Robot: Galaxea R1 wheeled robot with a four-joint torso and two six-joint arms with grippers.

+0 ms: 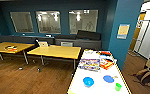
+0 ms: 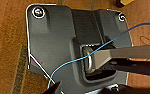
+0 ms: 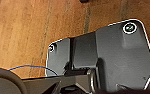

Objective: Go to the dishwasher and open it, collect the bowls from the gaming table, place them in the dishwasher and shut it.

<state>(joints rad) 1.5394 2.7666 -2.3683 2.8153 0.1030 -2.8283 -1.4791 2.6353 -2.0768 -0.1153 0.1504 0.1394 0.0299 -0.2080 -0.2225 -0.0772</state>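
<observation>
On the white gaming table at about five o'clock sit two blue bowls and a green bowl. Roll up close and straight before reaching. I cannot tell if the grippers are open.

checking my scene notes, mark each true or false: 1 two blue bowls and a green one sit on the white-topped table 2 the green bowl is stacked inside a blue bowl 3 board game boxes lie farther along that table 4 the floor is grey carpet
1. True: two blue bowls and a green bowl sit on the gaming table.
2. False: the green bowl stands apart, by itself near the table's edge.
3. True: colourful game boxes lie beyond the bowls.
4. False: the floor is brown wood.
</observation>
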